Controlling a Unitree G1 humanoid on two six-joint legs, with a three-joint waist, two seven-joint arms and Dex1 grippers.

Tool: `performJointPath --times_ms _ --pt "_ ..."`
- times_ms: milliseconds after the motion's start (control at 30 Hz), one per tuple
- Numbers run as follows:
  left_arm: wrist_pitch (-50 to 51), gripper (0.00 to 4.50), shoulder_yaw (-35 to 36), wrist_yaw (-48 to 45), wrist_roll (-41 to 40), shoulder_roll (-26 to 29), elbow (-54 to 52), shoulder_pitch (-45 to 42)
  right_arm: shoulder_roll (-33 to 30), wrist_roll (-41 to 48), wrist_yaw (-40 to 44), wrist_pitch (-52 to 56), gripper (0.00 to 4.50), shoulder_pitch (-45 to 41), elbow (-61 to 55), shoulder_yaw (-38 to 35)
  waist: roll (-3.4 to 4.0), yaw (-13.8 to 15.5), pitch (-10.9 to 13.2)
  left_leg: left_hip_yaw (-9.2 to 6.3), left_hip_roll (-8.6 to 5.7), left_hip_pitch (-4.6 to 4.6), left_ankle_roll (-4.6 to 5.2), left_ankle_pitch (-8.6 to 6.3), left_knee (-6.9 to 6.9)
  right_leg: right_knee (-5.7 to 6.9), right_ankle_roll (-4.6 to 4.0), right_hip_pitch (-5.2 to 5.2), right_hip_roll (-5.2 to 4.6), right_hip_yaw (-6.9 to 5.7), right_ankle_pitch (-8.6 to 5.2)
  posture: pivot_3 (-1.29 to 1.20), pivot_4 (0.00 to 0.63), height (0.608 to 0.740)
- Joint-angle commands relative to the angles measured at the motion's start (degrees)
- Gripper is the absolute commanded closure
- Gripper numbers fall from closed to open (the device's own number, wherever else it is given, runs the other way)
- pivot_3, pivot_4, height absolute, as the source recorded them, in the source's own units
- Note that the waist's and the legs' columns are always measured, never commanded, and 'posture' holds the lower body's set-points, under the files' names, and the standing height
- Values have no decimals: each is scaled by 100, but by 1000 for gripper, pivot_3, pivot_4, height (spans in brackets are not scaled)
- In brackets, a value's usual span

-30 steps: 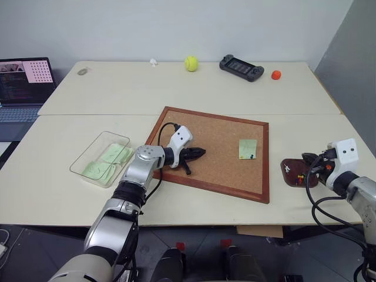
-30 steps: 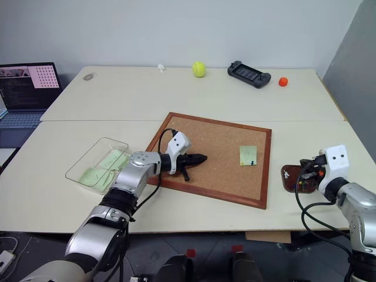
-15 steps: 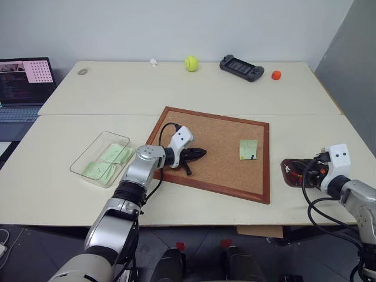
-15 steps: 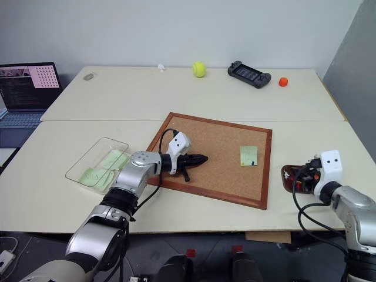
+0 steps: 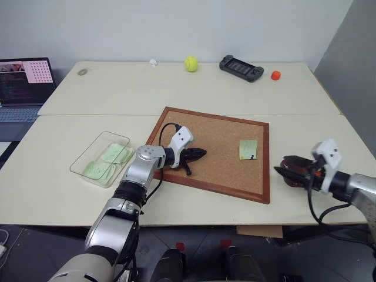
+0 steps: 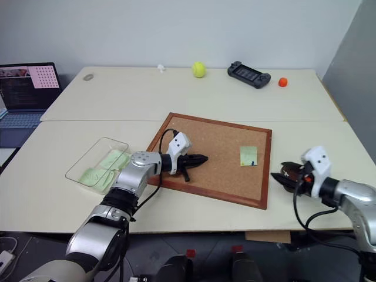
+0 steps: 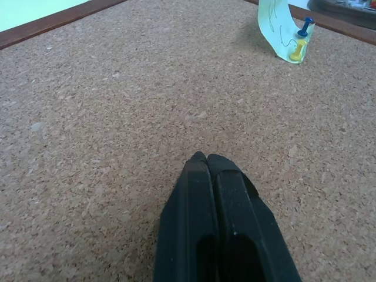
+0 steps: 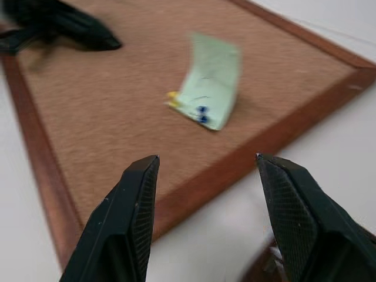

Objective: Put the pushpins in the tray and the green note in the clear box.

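Right gripper (image 6: 277, 177) hovering with jaws spread, empty, over small dark round tray (image 5: 294, 172) sitting on pale table (image 5: 194, 94) just beside board's right edge. Left gripper (image 5: 200, 153) resting on brown-framed cork board (image 5: 223, 141), jaws pressed together, gripping nothing. Pale-green square note (image 5: 248, 149) lying pinned on board's right part, blue pushpin (image 7: 305, 26) and yellow pushpin (image 7: 297, 51) sticking in it. Clear rectangular plastic box (image 5: 88, 155) sitting left of board, holding green sheets (image 5: 108, 161).
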Motion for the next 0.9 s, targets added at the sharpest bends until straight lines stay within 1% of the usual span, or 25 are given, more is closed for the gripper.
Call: performJointPath --times_ms 33,133,200,367,500,533,633,667,700,733,767,900 --pt "12 4500 -198 -73 126 -48 31 23 265 -256 -24 -418 1726 -513 343 436 -2 7 1 -4 0 -1 0 0 -1 2 0 0 -1 -1 0 0 150 740" --pt "11 4500 -208 -76 144 -32 -18 58 546 -581 -64 -755 1726 -976 958 819 -4 9 2 -7 2 -1 -1 0 0 1 0 -2 0 -3 0 0 150 740" --pt "22 4500 -216 -77 145 -20 -53 77 687 -720 -87 -933 1726 -1231 1351 921 -4 16 2 -10 2 -3 -1 0 -1 2 -1 -3 -1 -4 0 0 150 740" --pt "28 4500 -221 -57 137 25 -94 100 868 -905 -27 -1255 1726 -1560 2100 1028 -3 24 2 -14 1 -7 -1 0 -1 0 -2 -5 -5 -3 1 0 150 740" --pt "55 4500 -209 -51 121 55 -135 113 942 -938 11 -1381 1726 -1668 2467 978 -4 20 2 -14 1 -7 -1 0 -2 0 -2 -4 -6 -5 1 0 150 740" --pt "64 4500 -207 -53 117 61 -150 124 950 -932 20 -1406 1904 -1675 2514 963 -4 19 2 -15 2 -7 -1 0 -2 0 -2 -5 -6 -5 0 0 150 740" --pt "69 4500 -209 -58 117 81 -162 146 981 -892 18 -1422 2236 -1701 2587 930 -3 3 2 -15 2 -7 -1 0 -2 0 -2 -6 -5 -3 0 0 150 740" --pt "75 4500 -210 -57 115 84 -162 148 979 -899 24 -1442 2555 -1700 2595 936 -3 0 2 -15 2 -6 -1 0 -2 0 -2 -6 -5 -3 1 0 150 740" --pt "80 4500 -213 -55 114 84 -166 151 973 -915 31 -1473 2659 -1692 2605 945 -3 -2 2 -15 3 -6 -1 0 -2 1 -2 -6 -4 -3 1 0 150 740" --pt "83 4500 -212 -52 113 84 -160 148 964 -952 31 -1521 2851 -1684 2631 964 -3 -3 2 -15 2 -6 -1 0 -2 1 -2 -6 -4 -4 1 0 150 740" --pt "88 4500 -212 -51 112 83 -160 146 956 -987 27 -1571 3144 -1675 2657 978 -3 -3 2 -15 2 -6 -1 0 -3 1 -2 -6 -3 -4 0 0 150 740" --pt "90 4500 -218 -55 122 93 -133 131 1002 -984 -27 -1619 3842 -1699 2711 925 -3 -4 2 -14 2 -6 -1 0 -3 1 -2 -6 -3 -4 0 0 150 740"
